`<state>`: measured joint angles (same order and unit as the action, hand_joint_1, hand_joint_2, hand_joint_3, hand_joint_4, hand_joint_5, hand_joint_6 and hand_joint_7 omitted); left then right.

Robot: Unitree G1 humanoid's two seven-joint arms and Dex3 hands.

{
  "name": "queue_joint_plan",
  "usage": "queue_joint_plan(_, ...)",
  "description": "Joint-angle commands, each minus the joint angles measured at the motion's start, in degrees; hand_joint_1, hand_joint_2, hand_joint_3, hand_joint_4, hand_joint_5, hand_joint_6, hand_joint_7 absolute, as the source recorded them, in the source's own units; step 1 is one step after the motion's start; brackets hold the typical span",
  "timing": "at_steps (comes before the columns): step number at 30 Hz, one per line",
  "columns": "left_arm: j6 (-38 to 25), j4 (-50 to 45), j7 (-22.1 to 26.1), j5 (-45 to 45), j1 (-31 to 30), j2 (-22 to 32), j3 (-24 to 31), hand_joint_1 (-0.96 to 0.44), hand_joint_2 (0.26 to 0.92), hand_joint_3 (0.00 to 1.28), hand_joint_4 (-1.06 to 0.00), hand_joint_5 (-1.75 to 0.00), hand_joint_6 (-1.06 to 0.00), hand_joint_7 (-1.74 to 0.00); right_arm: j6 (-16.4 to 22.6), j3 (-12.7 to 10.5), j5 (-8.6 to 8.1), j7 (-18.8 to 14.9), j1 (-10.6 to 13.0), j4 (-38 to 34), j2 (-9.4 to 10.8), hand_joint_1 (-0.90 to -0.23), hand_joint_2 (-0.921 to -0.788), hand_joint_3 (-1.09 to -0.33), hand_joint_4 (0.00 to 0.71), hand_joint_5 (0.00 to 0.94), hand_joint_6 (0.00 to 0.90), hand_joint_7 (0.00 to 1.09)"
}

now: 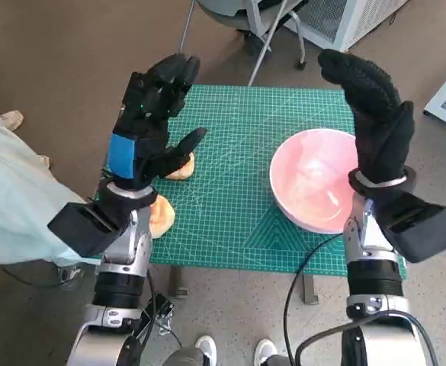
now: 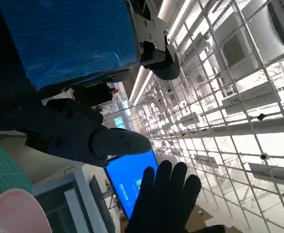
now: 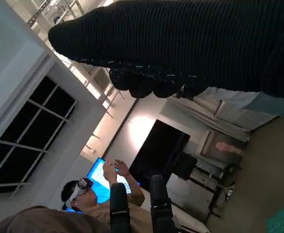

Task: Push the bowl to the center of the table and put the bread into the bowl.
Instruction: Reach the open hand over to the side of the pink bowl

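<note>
Pink and glossy, the bowl [image 1: 316, 179] sits on the right side of the desk [image 1: 238, 175], on its green gridded cutting mat, well off the middle. It stands upright and holds nothing. A sliver of its rim [image 2: 15, 209] also shows in the left wrist view.

Two pieces of bread lie on the left side. One bread piece [image 1: 181, 167] rests on the mat just beside the left robot hand's thumb, partly hidden by it. The other bread piece [image 1: 161, 216] lies nearer, at the desk's left near edge, partly covered by the left forearm.

The left robot hand [image 1: 154, 114] is raised above the left part of the desk, fingers close together and pointing far, holding nothing; its blue-taped back faces up. The right robot hand [image 1: 371, 118] is raised over the right edge of the desk, just beside the bowl's right rim, its gloved fingers together and slightly curled, empty. It does not touch the bowl.

A person in pale clothing [image 1: 13, 191] is at the left edge of the head view, and shoes [image 1: 207, 348] show below the near edge of the desk. In the right wrist view a person [image 3: 100, 194] wearing a headset holds both hands up.
</note>
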<state>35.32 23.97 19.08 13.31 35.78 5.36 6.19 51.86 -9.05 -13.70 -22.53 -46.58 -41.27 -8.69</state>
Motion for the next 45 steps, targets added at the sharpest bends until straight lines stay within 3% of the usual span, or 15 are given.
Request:
queue_joint_plan(1,0.48,0.17,0.13,-0.34,1.01,0.30,0.10,-0.39,0.921,0.22,-0.39,0.00,-0.18,-0.62,0.22,-0.61,-0.46,-0.64,1.70,-1.18,-0.48,-0.547,-0.921,-0.729,0.391,0.001,0.065,0.76)
queue_joint_plan(7,0.73,-0.26,0.14,-0.52,0.61,0.15,-0.08,-0.38,0.921,0.23,-0.38,0.00,-0.18,-0.61,2.39,-3.05,-1.36,-1.58,2.32,-4.49,-3.23,-0.554,-0.921,-0.739,0.378,0.000,0.053,0.75)
queue_joint_plan(10,0.73,-0.51,0.06,-0.59,0.35,0.13,-0.13,-0.37,0.921,0.23,-0.38,0.00,-0.18,-0.61,4.08,-4.65,-0.96,-0.86,2.58,-7.16,-4.74,-0.552,-0.921,-0.750,0.369,0.000,0.041,0.76)
queue_joint_plan(11,0.76,-0.50,0.06,-0.54,0.28,0.14,-0.10,-0.37,0.921,0.23,-0.38,0.00,-0.18,-0.61,4.95,-5.23,-0.10,0.33,2.80,-8.25,-5.31,-0.552,-0.921,-0.753,0.367,0.000,0.037,0.77)
queue_joint_plan(14,1.12,0.00,0.06,-0.52,0.14,0.24,0.12,-0.37,0.921,0.23,-0.38,0.00,-0.18,-0.60,7.07,-7.30,4.73,7.57,4.14,-11.38,-7.33,-0.539,-0.921,-0.771,0.368,0.002,0.013,0.81)
queue_joint_plan(18,1.41,0.65,-0.08,-0.66,0.13,0.25,0.29,-0.37,0.921,0.23,-0.38,0.00,-0.17,-0.60,7.30,-8.96,8.67,15.51,5.53,-15.07,-9.10,-0.519,-0.921,-0.790,0.368,0.001,0.003,0.84)
queue_joint_plan(25,1.26,0.52,-0.93,-1.46,0.10,0.15,0.11,-0.38,0.921,0.24,-0.38,0.00,-0.18,-0.58,6.01,-10.44,10.22,23.73,6.99,-22.79,-10.89,-0.511,-0.921,-0.805,0.351,0.000,0.005,0.82)
queue_joint_plan(33,0.70,-0.20,-0.86,-1.20,-0.26,0.18,0.29,-0.39,0.921,0.24,-0.37,0.00,-0.18,-0.58,2.14,-11.51,8.53,25.45,8.97,-28.79,-10.05,-0.489,-0.921,-0.823,0.336,0.001,0.068,0.69)
queue_joint_plan(41,0.26,-0.75,-0.55,-0.99,-0.48,0.24,0.16,-0.39,0.921,0.24,-0.38,0.00,-0.19,-0.57,-2.56,-13.61,4.48,21.82,10.04,-31.56,-5.93,-0.469,-0.921,-0.875,0.317,0.002,0.111,0.58)
queue_joint_plan(45,0.13,-0.84,-0.07,-0.65,-0.64,0.48,0.23,-0.39,0.921,0.24,-0.38,0.00,-0.18,-0.57,-4.99,-14.90,2.30,19.57,9.70,-32.08,-3.28,-0.460,-0.921,-0.864,0.328,0.008,0.128,0.57)
